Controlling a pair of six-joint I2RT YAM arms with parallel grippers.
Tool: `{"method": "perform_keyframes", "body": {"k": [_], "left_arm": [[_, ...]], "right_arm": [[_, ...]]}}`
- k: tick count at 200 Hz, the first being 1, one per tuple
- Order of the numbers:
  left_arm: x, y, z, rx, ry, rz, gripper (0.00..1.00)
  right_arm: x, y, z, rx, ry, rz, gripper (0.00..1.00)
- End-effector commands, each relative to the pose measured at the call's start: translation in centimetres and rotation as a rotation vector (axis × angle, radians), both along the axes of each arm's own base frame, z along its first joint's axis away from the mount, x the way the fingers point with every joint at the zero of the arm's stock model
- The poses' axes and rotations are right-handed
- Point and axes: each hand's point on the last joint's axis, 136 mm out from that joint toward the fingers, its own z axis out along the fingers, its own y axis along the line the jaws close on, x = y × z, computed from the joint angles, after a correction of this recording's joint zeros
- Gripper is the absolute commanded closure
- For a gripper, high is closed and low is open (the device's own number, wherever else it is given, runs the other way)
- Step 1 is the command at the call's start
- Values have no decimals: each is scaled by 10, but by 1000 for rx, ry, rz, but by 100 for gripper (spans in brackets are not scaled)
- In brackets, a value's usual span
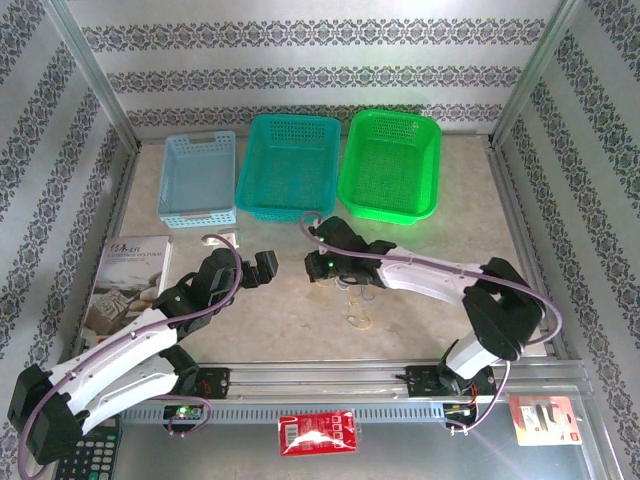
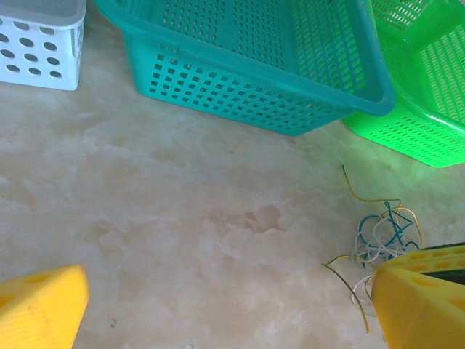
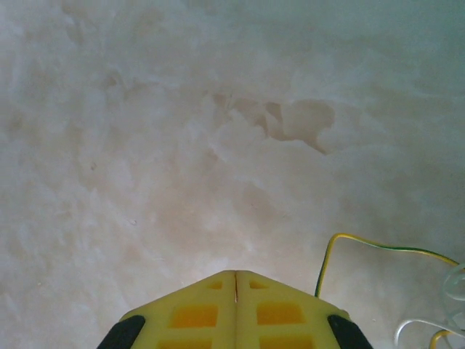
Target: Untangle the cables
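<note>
the left fingers stood wide apart above the desk, holding nothing. the cables lay in a blue, yellow and white tangle just beside their right-hand tip. the right fingers were pressed together, nothing visible between them; a yellow strand curled just to their right.

Right claw, tips pressed together, over pale mottled tabletop; yellow-green cable just beside.
</note>
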Motion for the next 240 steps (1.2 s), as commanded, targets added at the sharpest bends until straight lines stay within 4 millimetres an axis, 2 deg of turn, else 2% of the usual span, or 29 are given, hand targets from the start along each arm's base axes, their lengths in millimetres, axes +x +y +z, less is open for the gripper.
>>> {"method": "perform_keyframes", "body": {"k": [1,29,60,105,148,189,240], "left_arm": [[6,-2,5,-1,-42,-21,0],[9,-21,18,-35,-116,-117,0],[11,-46,33,-52,-191,-256,0],[11,-87,44,-106,-245,-447,0],[14,-119,49,-152,-276,-559,0],[22,-140,52,-161,-284,-601,0],[38,-164,67,-185,-330,-629,0]], "right_arm": [[8,-2,49,107,-63,3,100],[14,-13,82,194,-97,-27,100],[21,-25,109,275,-124,-64,100],[29,-38,127,358,-126,-110,100],[31,-38,140,441,-109,-126,100],[30,-39,155,472,-121,-125,100],[25,-40,176,506,-141,-111,100]]}}
